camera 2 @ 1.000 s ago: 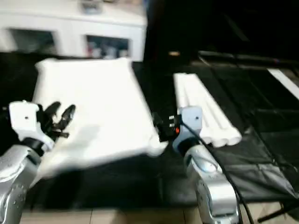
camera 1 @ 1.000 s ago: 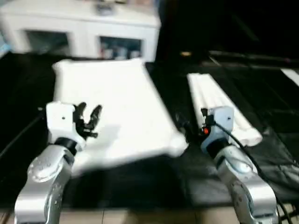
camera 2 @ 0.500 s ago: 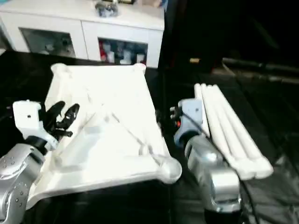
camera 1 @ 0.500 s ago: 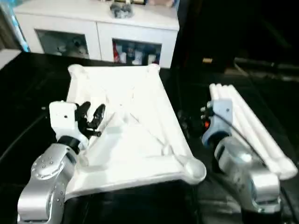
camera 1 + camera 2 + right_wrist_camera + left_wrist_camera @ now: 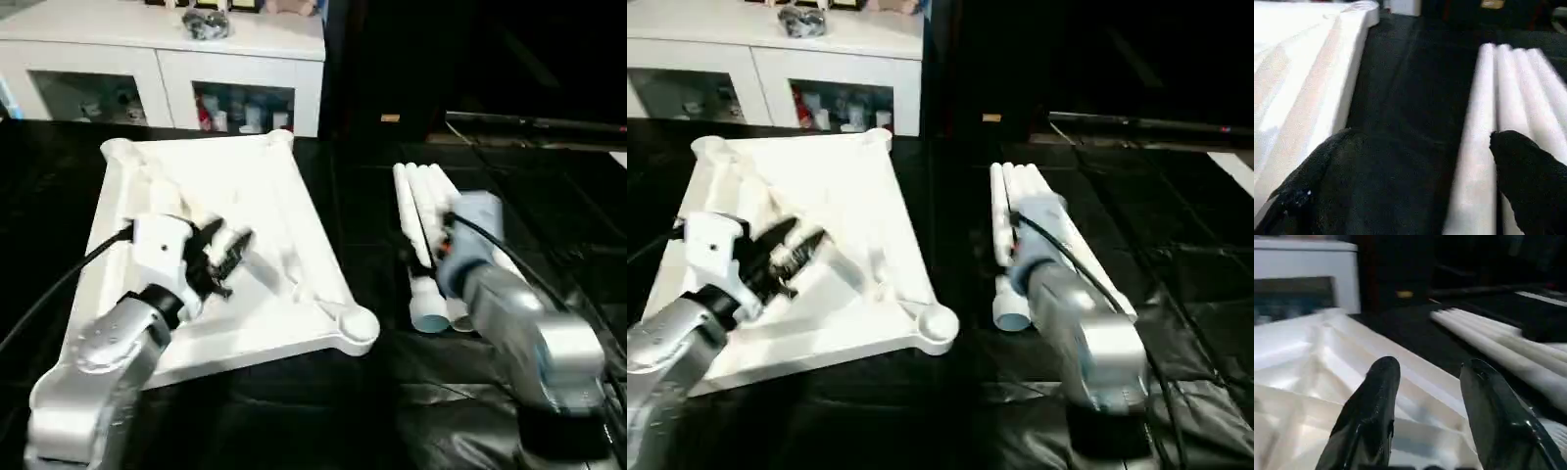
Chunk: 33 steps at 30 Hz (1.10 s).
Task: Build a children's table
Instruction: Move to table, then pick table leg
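The table top (image 5: 211, 255) lies ribbed side up on the black cloth (image 5: 372, 392) at about ten o'clock from me, sockets exposed so the legs can go in. My left gripper (image 5: 227, 257) hovers over its ribs, fingers half apart and holding nothing. At two o'clock the four legs (image 5: 423, 230) lie bundled side by side, and my right gripper (image 5: 1420, 181), fingers wide (empty), points along the nearest one, I judge to take it.

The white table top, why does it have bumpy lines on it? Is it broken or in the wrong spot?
Nothing looks broken. The table top lies upside down on the black cloth, so its ribs and round corner sockets face up, ready for legs. It sits a bit crooked. The legs lie side by side to its right.
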### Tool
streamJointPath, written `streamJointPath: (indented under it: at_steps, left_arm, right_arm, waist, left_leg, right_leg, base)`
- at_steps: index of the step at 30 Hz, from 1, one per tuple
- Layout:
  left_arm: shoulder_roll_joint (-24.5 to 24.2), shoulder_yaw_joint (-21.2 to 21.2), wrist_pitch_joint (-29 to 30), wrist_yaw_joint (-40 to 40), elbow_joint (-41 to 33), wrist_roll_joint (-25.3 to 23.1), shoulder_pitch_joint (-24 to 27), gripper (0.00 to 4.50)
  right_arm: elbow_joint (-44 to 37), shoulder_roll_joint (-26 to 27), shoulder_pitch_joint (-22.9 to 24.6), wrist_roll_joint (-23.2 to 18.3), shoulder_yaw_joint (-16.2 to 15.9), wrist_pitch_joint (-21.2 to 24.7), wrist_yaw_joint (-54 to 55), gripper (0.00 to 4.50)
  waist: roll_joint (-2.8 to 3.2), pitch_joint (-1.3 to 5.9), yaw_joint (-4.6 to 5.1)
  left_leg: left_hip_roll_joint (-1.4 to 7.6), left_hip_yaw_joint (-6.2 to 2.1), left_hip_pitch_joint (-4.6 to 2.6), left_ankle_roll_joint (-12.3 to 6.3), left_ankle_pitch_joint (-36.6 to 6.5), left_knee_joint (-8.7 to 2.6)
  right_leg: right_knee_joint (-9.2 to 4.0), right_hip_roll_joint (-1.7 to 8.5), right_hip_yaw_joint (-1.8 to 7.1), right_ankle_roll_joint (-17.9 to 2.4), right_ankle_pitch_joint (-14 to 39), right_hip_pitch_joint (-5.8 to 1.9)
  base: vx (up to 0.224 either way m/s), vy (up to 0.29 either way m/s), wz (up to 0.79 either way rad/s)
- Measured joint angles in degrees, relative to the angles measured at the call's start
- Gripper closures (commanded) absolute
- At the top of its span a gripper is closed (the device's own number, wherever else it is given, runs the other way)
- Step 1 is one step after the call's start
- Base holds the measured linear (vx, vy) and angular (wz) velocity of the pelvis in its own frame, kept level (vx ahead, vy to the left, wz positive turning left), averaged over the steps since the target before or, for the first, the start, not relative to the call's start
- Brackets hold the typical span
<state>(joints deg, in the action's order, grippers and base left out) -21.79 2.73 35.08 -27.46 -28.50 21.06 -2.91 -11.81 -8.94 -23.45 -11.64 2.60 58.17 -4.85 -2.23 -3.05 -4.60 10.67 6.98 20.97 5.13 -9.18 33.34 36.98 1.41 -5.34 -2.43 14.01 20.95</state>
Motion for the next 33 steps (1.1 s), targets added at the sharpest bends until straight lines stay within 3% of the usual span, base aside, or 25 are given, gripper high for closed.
streamJointPath:
  at_steps: [4, 10, 26, 30, 31, 33]
  left_arm:
    - [-9.47, -3.98, 5.65, -10.83, -3.83, 5.36, 0.09, 2.23]
    - [-14.0, -5.9, 10.15, -16.91, -5.04, 8.91, 0.03, 2.23]
    - [-17.08, -7.27, 11.99, -18.48, -5.04, 10.51, 0.01, 2.23]
    - [-17.08, -7.72, 11.97, -18.47, -5.03, 10.42, -0.04, 2.14]
    - [-17.08, -7.76, 11.93, -18.43, -5.02, 10.27, -0.06, 2.1]
    - [-17.08, -7.92, 11.89, -18.36, -5.01, 10.14, -0.11, 2.1]
  right_arm:
    - [4.66, -1.76, -4.43, 0.08, -0.41, 2.92, -0.83, 0.0]
    - [9.61, -2.14, -6.61, 1.14, 0.27, 5.71, 0.96, 0.0]
    - [17.38, -1.94, -7.9, 0.9, 5.82, 9.19, 2.33, 0.0]
    - [18.6, -1.22, -7.89, 0.51, 5.97, 9.41, 2.28, 0.17]
    - [19.07, -1.15, -7.86, 0.31, 6.01, 9.48, 2.2, 0.45]
    - [19.71, -0.88, -7.86, 0.16, 6.36, 9.68, 2.05, 0.57]
  waist:
    - [-0.11, -0.07, -0.85]
    - [-0.12, -0.08, -0.67]
    - [-0.11, -0.09, -0.66]
    - [-0.11, -0.09, -0.67]
    - [-0.11, -0.09, -0.71]
    - [-0.12, -0.09, -0.73]
  left_leg:
    - [0.0, 0.38, 0.09, -0.14, -0.08, 0.2]
    - [0.24, 1.15, -0.01, -0.2, -0.12, 0.02]
    - [0.23, 1.74, -0.18, -0.2, -0.12, 0.06]
    - [0.23, 1.75, -0.19, -0.2, -0.12, 0.07]
    - [0.23, 1.76, -0.18, -0.2, -0.12, 0.07]
    - [0.23, 1.76, -0.18, -0.2, -0.12, 0.07]
  right_leg:
    - [-0.03, 0.08, 0.3, 0.01, -0.19, 0.04]
    - [0.01, 0.04, 0.63, -0.1, -0.23, 0.2]
    - [0.05, -0.03, 1.4, 0.27, -0.45, 0.47]
    - [0.06, -0.03, 1.41, 0.26, -0.46, 0.47]
    - [0.05, -0.03, 1.42, 0.27, -0.46, 0.47]
    - [0.05, -0.03, 1.42, 0.27, -0.46, 0.47]
  base:
    - [0.0, 0.0, 0.0]
    - [0.0, 0.0, 0.0]
    - [0.0, 0.0, 0.0]
    - [0.0, 0.0, 0.0]
    - [0.0, 0.0, 0.0]
    - [0.0, 0.0, 0.0]
